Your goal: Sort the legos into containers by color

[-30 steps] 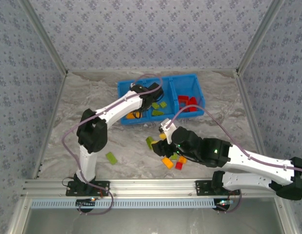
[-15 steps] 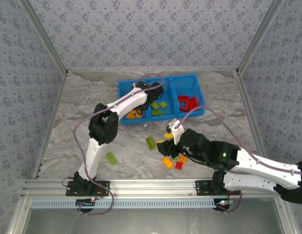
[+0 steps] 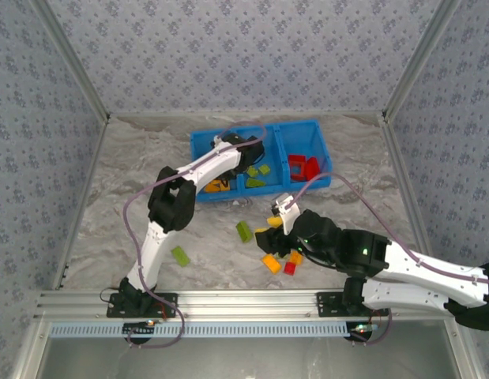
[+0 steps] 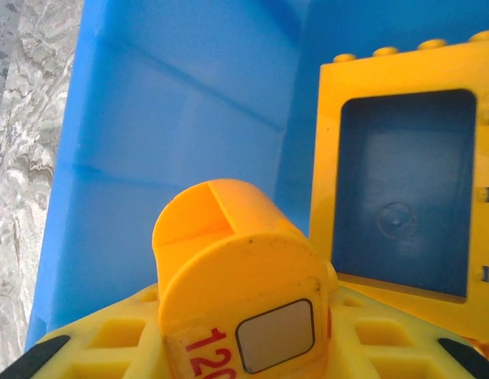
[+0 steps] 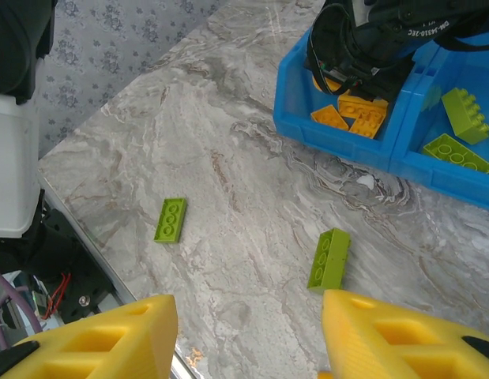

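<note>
My left gripper (image 4: 244, 347) is down inside the left compartment of the blue containers (image 3: 260, 130) and shut on a rounded orange lego (image 4: 236, 268). An orange frame piece (image 4: 402, 75) lies just beyond it against the blue wall (image 4: 189, 103). From above, that gripper (image 3: 228, 154) is over the orange pile (image 3: 216, 187). My right gripper (image 5: 248, 316) hangs open above the table with nothing between its fingers; from above it (image 3: 277, 212) is just in front of the bin. Two green legos (image 5: 171, 219) (image 5: 329, 259) lie below it.
Green bricks (image 3: 256, 175) lie in the middle compartment and red ones (image 3: 305, 167) in the right. Loose orange (image 3: 271, 263) and red (image 3: 291, 268) bricks sit under my right forearm. A green brick (image 3: 181, 255) lies near the left arm's base. Patterned walls enclose the table.
The left arm's elbow has swung right and forward while its gripper stayed in the left compartment. The right gripper has shifted a little right, away from the green brick.
</note>
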You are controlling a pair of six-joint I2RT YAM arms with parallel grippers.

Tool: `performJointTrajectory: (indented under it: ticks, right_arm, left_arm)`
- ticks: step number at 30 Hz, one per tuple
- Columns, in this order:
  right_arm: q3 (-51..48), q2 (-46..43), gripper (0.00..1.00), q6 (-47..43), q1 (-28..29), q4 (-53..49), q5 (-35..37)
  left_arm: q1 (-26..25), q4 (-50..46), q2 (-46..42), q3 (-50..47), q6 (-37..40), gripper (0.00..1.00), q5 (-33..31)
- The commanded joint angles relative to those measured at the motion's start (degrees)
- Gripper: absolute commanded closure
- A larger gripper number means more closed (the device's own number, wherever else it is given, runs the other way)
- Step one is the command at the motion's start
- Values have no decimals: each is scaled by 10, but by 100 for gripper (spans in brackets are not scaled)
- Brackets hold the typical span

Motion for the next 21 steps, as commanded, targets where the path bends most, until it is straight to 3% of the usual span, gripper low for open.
performJointTrajectory:
  ticks: [1, 11, 21]
  right_arm:
    - [-6, -8, 46, 10, 4, -9, 9]
    - [-5, -7, 46, 9, 4, -11, 6]
    - [-10, -14, 45, 12, 3, -38, 24]
  left_arm:
    - [2, -22, 11, 12, -13, 56, -11]
    - [-10, -30, -40, 15, -19, 39, -18]
    - [-71, -68, -170, 40, -48, 40, -100]
